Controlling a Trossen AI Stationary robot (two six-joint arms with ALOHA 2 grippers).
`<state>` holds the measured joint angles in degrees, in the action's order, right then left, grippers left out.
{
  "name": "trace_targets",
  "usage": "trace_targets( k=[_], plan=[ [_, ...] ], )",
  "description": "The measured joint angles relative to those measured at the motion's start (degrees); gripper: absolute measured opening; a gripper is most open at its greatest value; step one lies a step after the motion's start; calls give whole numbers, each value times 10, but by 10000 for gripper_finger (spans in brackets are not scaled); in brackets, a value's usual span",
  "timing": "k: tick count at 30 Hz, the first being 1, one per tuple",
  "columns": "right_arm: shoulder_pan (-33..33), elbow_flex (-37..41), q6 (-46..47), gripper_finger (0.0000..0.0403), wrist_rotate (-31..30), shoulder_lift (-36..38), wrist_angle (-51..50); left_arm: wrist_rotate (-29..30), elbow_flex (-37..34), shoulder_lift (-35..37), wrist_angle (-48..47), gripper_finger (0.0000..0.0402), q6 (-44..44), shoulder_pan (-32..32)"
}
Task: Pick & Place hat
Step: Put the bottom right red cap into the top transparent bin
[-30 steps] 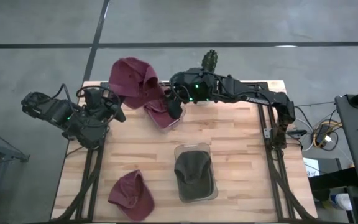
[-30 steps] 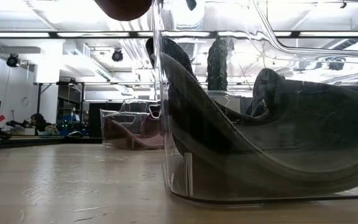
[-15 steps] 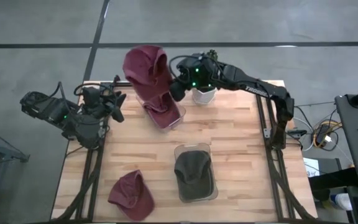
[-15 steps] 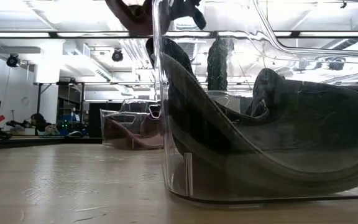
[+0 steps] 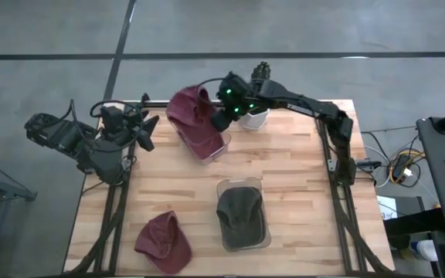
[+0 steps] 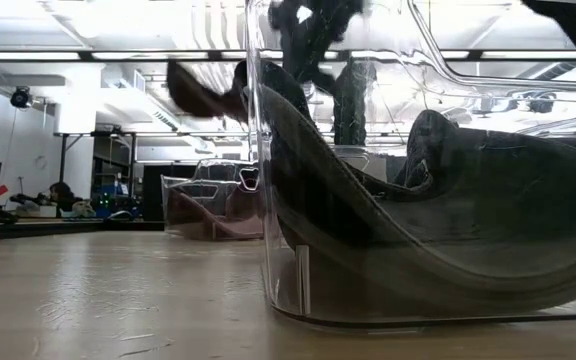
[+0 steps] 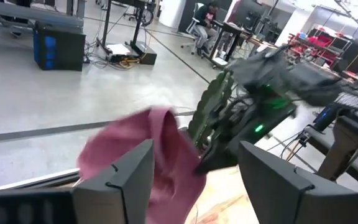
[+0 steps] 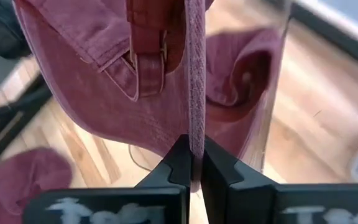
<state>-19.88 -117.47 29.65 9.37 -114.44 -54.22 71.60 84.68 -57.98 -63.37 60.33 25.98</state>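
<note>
The right pincer (image 5: 221, 120) was pinched shut on a maroon hat (image 5: 190, 110) over the clear bin (image 5: 216, 147) at upper centre, drop pending; two hats (image 5: 240, 214) sat binned, another (image 5: 163, 242) lay loose at lower left, and the left pincer (image 5: 147, 131) gaped empty.

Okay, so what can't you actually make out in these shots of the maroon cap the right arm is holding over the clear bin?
- Whether the maroon cap touches the clear plastic bin: high view, the cap covers the bin.
- The cap's crown: right wrist view, cut off by the edge above the right gripper.
- The right arm: left wrist view, blurred.
- The far bin's contents: low view, half hidden by the near clear container.
</note>
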Motion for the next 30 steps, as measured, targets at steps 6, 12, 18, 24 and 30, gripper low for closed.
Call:
trace_targets(
  k=[6, 12, 18, 24, 30],
  plan=[
    [-1, 1, 2, 12, -1, -48, -5, -1, 0, 1, 9, 222, -17, 0],
    [-15, -1, 3, 12, 42, -88, -13, -6, 0, 1, 10, 222, -17, 0],
    [-18, -1, 4, 24, 45, -101, -14, -6, 0, 2, 10, 222, -17, 0],
    [-17, -1, 0, 114, 46, -85, -8, -6, -1, 2, 8, 222, -17, 0],
    [-13, -3, -1, 206, 42, -54, 1, -6, -2, 2, 8, 222, -25, 0]
  ],
)
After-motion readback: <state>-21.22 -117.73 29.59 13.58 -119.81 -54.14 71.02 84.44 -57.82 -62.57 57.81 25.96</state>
